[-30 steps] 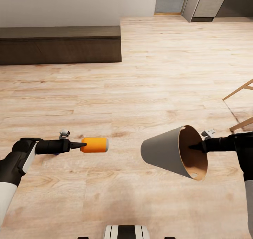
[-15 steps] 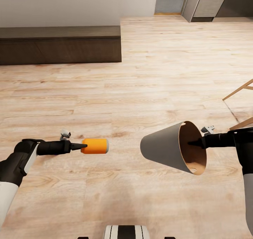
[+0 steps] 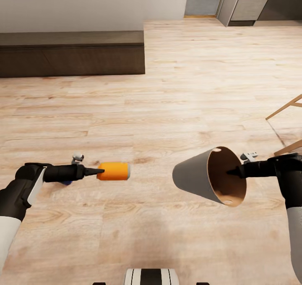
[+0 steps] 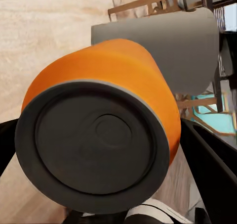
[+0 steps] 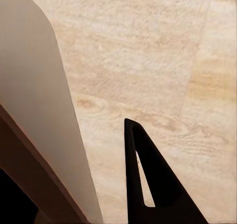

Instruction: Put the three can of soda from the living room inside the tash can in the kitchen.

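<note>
- Orange was the can of soda (image 3: pixel 114 171) your left gripper (image 3: pixel 99 172) held: it lay on its side in the air above the wooden floor (image 3: pixel 176 92), silver end toward the bin, with the fingers clamped on its other end.
- From the left wrist camera you looked straight at the can's dark round end (image 4: pixel 94 145), its orange wall curving away behind it, and black finger parts showed at both edges, pressed close against it.
- Your right gripper (image 3: pixel 232 172) gripped the trash can (image 3: pixel 197 178) by its rim, one finger inside the brown interior; the bin was tipped on its side, off the floor, narrow base pointing toward the can and wide mouth facing the right arm.
- In the right wrist picture one black finger (image 5: pixel 153 184) lay just beside the pale outer wall of the bin (image 5: pixel 44 115), and the brown inner face ran along the edge of it.
- Can and bin were apart, at about the same height, the can on your left and the bin on your right, with bare boards between them.
- Beyond you, the long dark-brown bench (image 3: pixel 71 58) stood against the pale wall, and grey cabinet fronts (image 3: pixel 251 1) showed far off at upper right.
- Light wooden legs of some furniture (image 3: pixel 289 125) reached in at the right edge.
</note>
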